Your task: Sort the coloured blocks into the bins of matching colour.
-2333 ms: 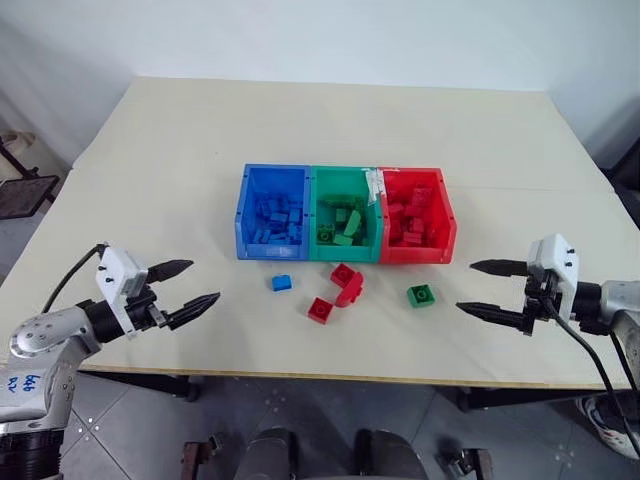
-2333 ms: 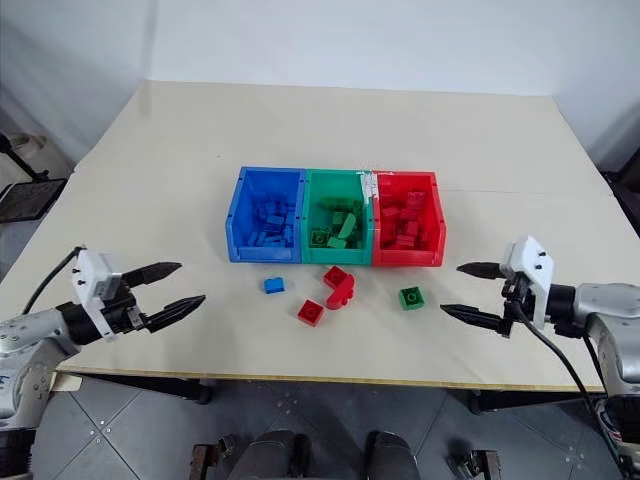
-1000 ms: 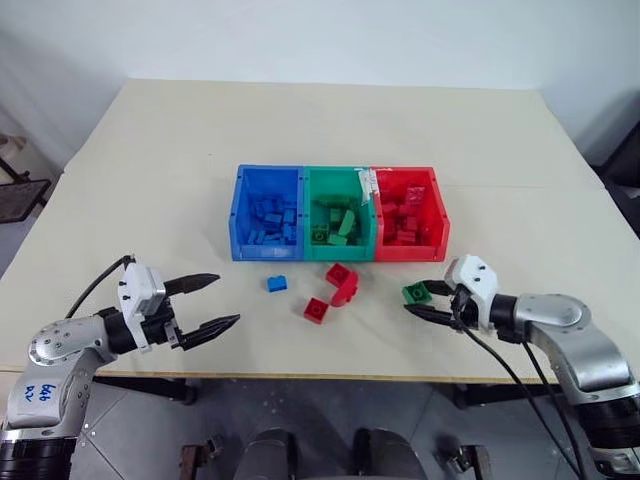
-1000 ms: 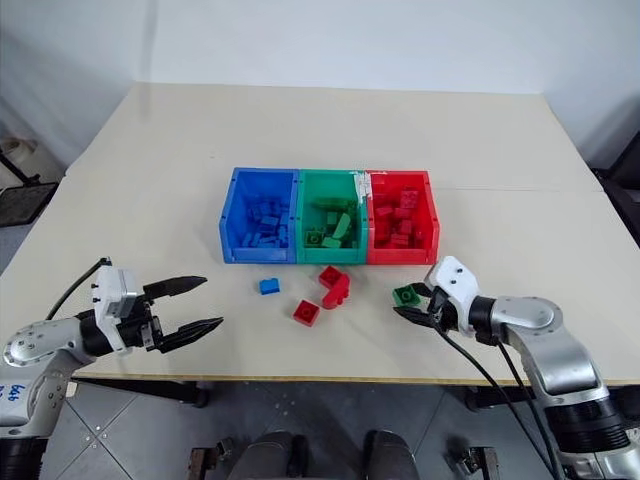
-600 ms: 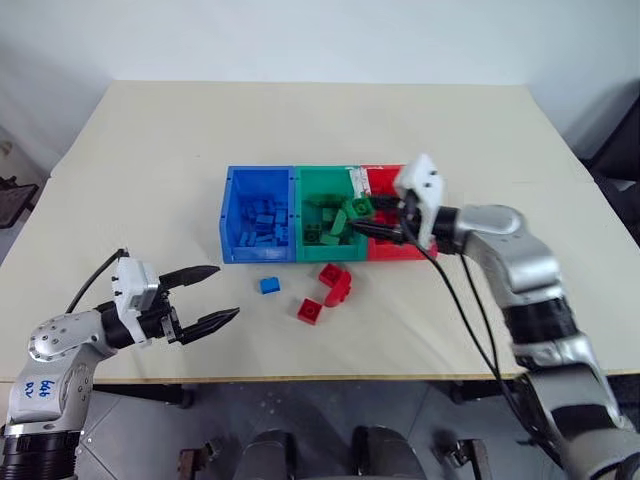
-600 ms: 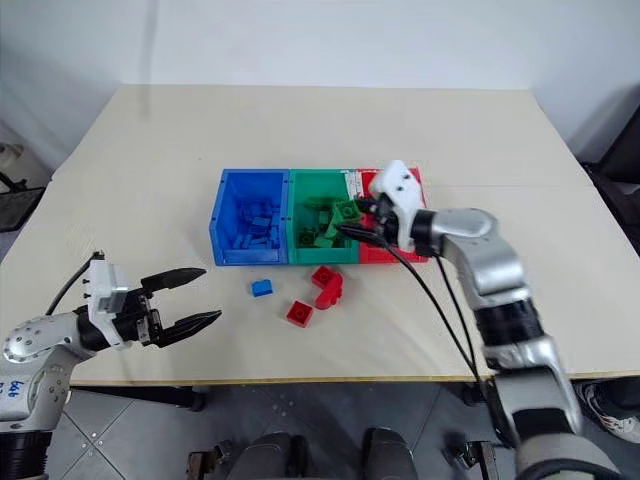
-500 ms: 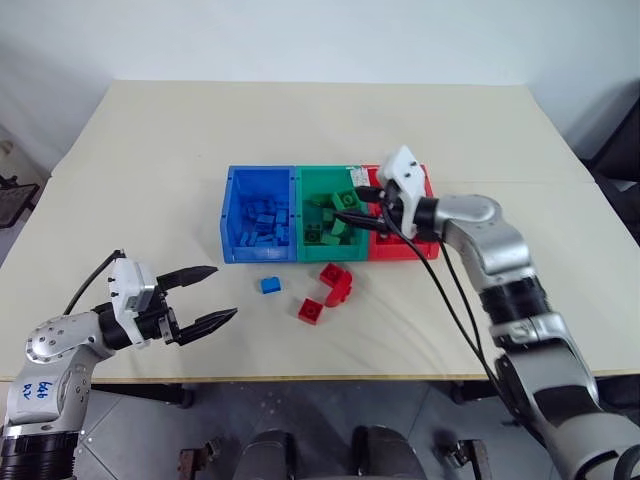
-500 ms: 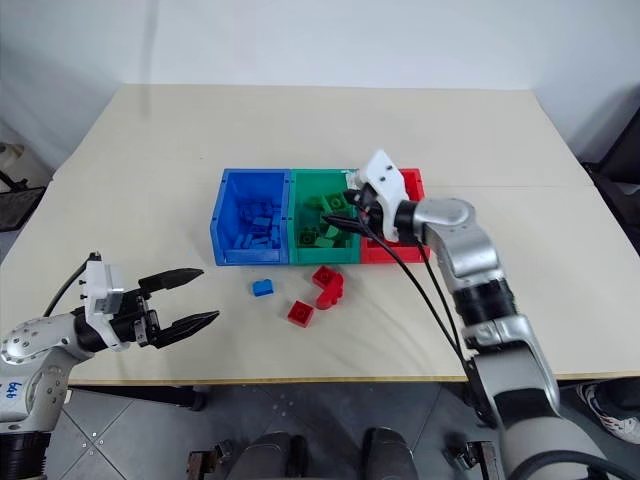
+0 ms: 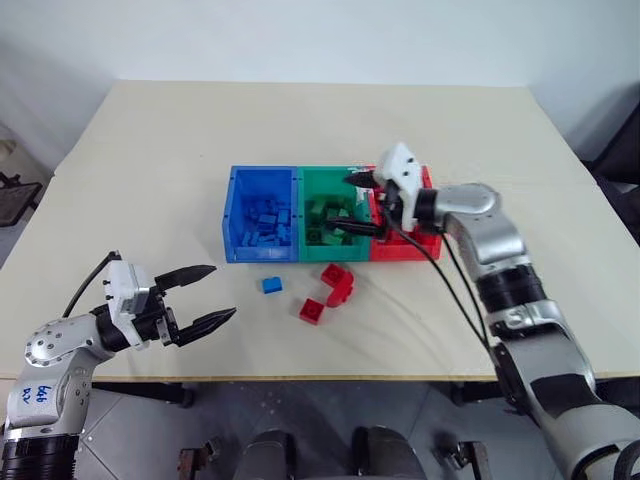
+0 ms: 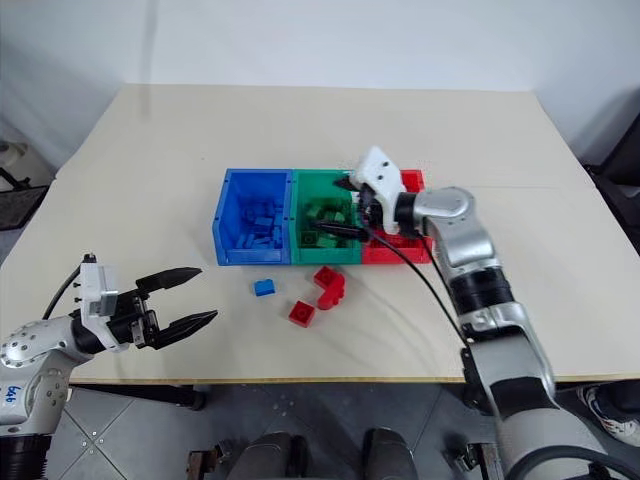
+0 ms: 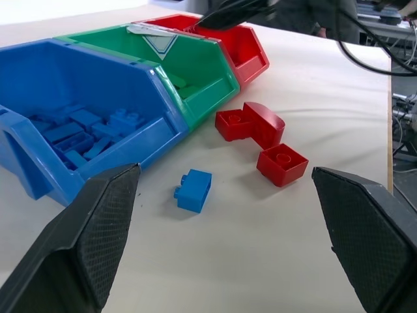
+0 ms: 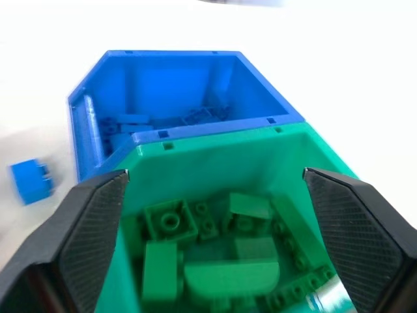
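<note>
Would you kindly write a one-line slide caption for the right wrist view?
Open right gripper above the green bin of green blocks, blue bin just beyond.

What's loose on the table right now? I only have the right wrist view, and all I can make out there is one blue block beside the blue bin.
Observer: Besides that blue block, red blocks lie in front of the green bin: a touching red pair and a single red block nearer the robot.
Operator: Any green ones left out?
Observer: None that I can see on the table; the green blocks I see are inside the green bin.
Operator: Where is the left gripper?
Observer: The left gripper hovers near the table's front edge, on the robot's left of the blue block, jaws open and holding nothing.
</note>
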You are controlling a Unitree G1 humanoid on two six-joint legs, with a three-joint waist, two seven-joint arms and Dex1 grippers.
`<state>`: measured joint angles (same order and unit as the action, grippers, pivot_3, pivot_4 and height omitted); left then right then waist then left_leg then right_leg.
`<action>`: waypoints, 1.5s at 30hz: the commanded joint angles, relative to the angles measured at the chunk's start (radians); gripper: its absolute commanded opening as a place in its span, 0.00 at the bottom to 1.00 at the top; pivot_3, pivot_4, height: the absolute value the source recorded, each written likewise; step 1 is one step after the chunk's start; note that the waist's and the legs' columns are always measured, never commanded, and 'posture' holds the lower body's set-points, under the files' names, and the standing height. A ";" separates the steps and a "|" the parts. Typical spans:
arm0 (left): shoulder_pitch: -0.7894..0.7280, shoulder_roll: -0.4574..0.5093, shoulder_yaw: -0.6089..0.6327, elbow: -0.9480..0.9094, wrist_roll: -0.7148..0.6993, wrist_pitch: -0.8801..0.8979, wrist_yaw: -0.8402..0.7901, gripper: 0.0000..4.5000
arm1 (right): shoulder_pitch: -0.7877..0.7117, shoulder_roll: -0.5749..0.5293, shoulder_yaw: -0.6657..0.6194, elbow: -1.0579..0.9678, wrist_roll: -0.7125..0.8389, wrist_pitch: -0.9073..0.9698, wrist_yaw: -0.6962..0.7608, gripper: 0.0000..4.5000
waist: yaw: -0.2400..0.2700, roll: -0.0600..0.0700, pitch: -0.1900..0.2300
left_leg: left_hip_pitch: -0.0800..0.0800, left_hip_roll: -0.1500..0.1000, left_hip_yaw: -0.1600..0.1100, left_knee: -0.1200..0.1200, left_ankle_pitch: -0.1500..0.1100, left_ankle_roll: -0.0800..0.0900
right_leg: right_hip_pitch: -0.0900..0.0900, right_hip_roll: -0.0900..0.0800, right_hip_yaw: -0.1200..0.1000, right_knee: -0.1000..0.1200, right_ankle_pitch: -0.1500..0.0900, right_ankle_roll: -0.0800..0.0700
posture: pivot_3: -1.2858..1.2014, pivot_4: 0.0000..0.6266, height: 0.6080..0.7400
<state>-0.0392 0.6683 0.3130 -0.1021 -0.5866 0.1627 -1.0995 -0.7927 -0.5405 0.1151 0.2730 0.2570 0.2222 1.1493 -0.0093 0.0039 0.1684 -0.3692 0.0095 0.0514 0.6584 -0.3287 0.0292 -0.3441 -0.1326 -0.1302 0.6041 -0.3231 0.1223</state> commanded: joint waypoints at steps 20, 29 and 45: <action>0.013 0.003 0.092 0.100 -0.084 -0.052 -0.154 1.00 | 0.538 -0.334 -0.223 -0.386 0.164 0.134 0.094 0.99 | 0.006 0.001 0.001 | 0.002 0.004 0.012 0.000 -0.001 0.000 | 0.002 0.001 0.002 -0.013 0.000 0.000 | 0.52 0.24 1.00; 0.098 0.012 0.111 0.053 -0.077 -0.066 -0.161 1.00 | 0.321 -0.169 0.041 -0.358 0.062 0.102 0.083 0.99 | 0.008 0.001 0.001 | 0.001 0.004 0.010 0.001 -0.002 0.000 | 0.002 0.000 0.004 -0.013 0.000 0.000 | 0.52 0.24 1.00; 0.220 -0.033 0.147 -0.081 -0.102 -0.065 -0.087 1.00 | 0.075 0.038 0.234 0.078 -0.128 -0.262 0.201 0.99 | -0.001 0.001 0.000 | 0.001 0.003 0.010 0.001 -0.002 0.000 | 0.002 0.001 0.003 -0.011 0.000 0.000 | 0.52 0.24 1.00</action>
<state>0.1693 0.6404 0.4322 -0.1466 -0.6640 0.1076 -1.1940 -0.6990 -0.5052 0.3482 0.3237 0.1440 -0.0018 1.3359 -0.0103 0.0046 0.1688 -0.3682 0.0130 0.0613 0.6597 -0.3305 0.0294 -0.3423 -0.1319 -0.1274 0.5933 -0.3232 0.1221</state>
